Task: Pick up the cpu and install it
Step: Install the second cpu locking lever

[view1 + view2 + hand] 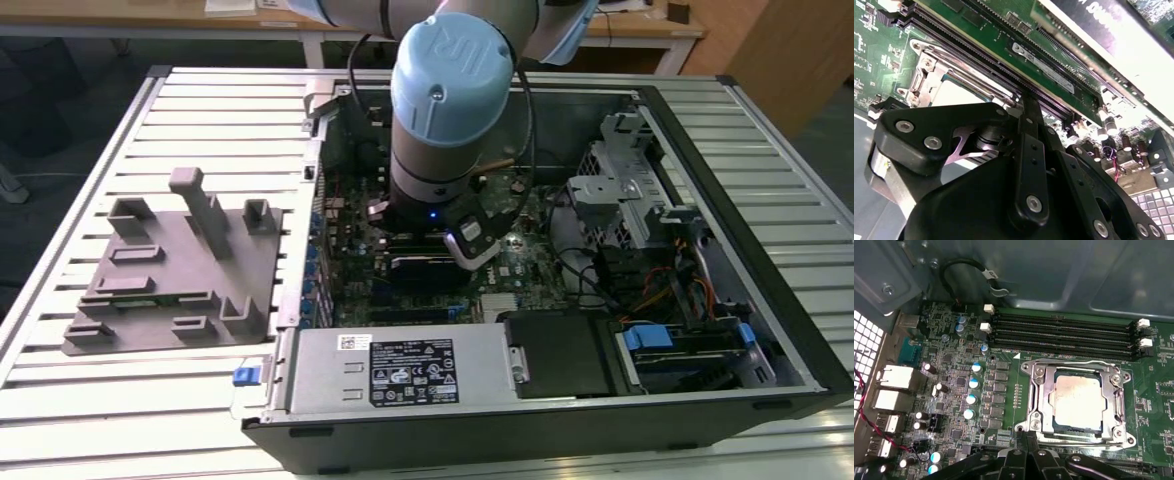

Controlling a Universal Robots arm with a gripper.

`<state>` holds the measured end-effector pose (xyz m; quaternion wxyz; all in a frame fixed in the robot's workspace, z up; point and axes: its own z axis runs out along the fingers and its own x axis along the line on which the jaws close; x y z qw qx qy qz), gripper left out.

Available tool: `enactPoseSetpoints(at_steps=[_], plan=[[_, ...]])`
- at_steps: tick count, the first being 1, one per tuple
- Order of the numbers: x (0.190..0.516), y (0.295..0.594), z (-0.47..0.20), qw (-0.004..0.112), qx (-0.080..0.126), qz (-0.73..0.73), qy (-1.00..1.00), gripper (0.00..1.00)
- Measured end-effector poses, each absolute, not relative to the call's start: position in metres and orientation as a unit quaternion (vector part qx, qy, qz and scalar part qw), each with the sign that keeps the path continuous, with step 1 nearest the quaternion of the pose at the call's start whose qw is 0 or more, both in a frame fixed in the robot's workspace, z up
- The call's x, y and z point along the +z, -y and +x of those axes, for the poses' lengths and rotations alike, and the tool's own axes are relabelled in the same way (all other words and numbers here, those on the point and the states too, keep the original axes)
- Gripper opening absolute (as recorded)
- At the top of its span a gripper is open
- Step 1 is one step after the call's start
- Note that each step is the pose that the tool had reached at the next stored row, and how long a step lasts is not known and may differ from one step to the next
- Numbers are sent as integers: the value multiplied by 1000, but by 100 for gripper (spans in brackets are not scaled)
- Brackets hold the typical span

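Ribbed metal desk point(120, 400) carries an open computer case point(787, 330) and a grey fixture point(167, 275). Inside the case, the cpu point(1077, 399) lies flat in the socket frame point(1035, 405) on the motherboard point(954, 385). The pincer point(1026, 460) sits just beside the frame's near edge, holding nothing; it is shut. The chip is square, with no long axis. Label print is present and left unread.

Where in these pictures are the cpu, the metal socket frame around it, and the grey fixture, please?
cpu point(1077, 399): first wrist view, middle of its pale silver top.
metal socket frame point(1037, 399): first wrist view, on one side bar beside the cpu.
grey fixture point(160, 290): exterior view, flat base, on the exterior view's left.
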<state>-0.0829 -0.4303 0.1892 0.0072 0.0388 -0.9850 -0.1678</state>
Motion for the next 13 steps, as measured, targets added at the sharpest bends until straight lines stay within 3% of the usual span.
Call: enactPoseSetpoints(at_steps=[13], plan=[[186, 430, -87, 7, -174, 40, 984, 11]])
